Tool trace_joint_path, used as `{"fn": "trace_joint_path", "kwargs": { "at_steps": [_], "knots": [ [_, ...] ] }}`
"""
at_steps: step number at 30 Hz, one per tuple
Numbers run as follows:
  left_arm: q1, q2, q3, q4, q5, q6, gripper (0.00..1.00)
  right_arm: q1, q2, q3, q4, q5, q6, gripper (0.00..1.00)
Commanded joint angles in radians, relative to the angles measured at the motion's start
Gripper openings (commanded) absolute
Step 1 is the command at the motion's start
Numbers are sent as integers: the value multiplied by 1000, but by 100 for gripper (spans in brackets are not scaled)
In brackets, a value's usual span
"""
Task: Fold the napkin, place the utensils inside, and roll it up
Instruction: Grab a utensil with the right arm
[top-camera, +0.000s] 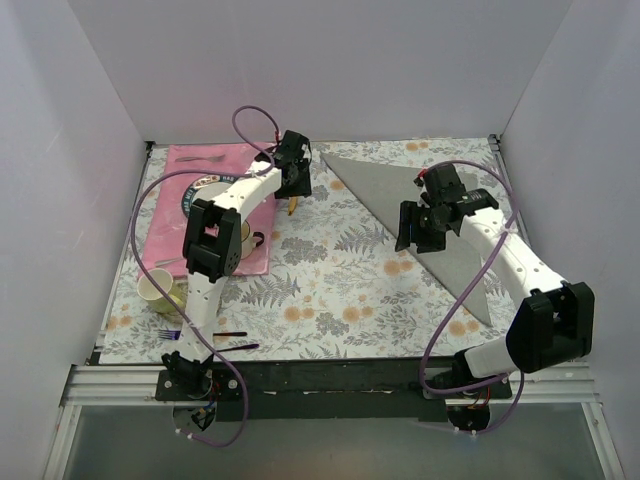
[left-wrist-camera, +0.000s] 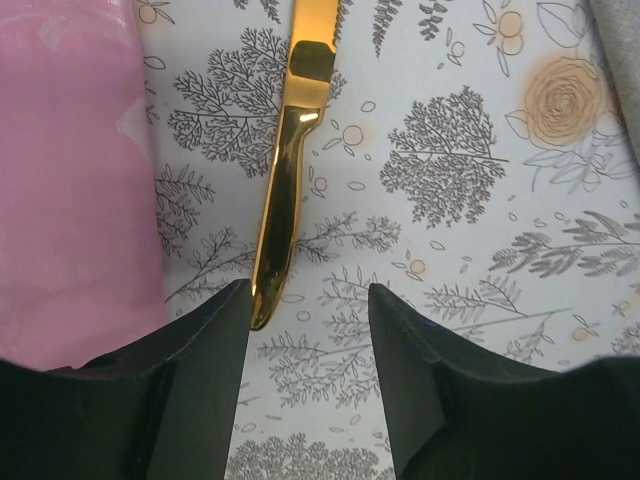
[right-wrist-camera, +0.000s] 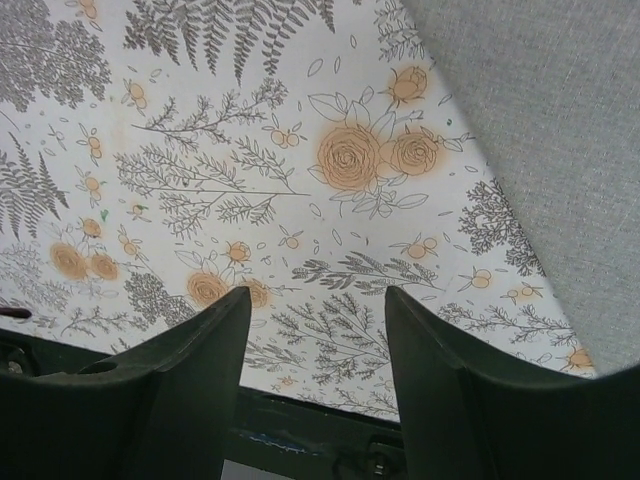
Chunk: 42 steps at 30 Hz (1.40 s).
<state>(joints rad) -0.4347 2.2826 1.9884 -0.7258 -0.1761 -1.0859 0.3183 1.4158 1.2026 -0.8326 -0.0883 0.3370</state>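
Observation:
The napkin (top-camera: 430, 215) lies folded into a grey triangle on the right half of the table; its edge fills the upper right of the right wrist view (right-wrist-camera: 540, 130). One of the utensils, a slim golden knife (top-camera: 291, 207), lies on the flowered cloth beside the placemat. In the left wrist view the knife (left-wrist-camera: 285, 170) runs away from me, its blade tip by the inner edge of the left finger (left-wrist-camera: 215, 340). My left gripper (left-wrist-camera: 308, 305) is open over it, with only tablecloth and the blade tip showing between the jaws. My right gripper (right-wrist-camera: 317, 300) hovers open and holds nothing, just off the napkin's left edge (top-camera: 405, 240).
A pink placemat (top-camera: 165, 225) at the left carries a plate (top-camera: 205, 195) and a silver utensil (top-camera: 200, 158). A pale cup (top-camera: 158, 290) stands at its near corner. A purple-handled fork (top-camera: 170, 333) and a thin black utensil (top-camera: 235, 347) lie near the front edge.

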Motion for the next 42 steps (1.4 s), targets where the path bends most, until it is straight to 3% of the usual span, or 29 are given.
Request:
{"fn": "trace_joint_path", "kwargs": {
  "at_steps": [1,14,20,25,31,33,36,42],
  "knots": [
    [-6,40,70,-1,-63,67,49,-24,-51,-18,-3,-28,-36,64],
    [-13,170,165,-4,-120,46,40,-48,-97,-66,-7,-39,-61,63],
    [-56,173,138,-86,-149,12,26,-48,-78,-63,16,-40,-59,63],
    [-108,138,60,-152,-194,-34,5,-48,-49,-51,42,-79,-43,63],
    [-116,46,12,-231,-111,-109,0,-48,-37,-86,90,-166,-46,63],
    [-116,-20,-22,-236,-26,-126,0,-48,-26,-107,133,-220,-47,64],
    [-116,-116,-127,-204,116,-184,0,-48,-3,-127,205,-300,5,72],
    [-128,-296,-376,-107,277,-294,0,-27,109,-136,425,-415,183,74]
  ]
}}
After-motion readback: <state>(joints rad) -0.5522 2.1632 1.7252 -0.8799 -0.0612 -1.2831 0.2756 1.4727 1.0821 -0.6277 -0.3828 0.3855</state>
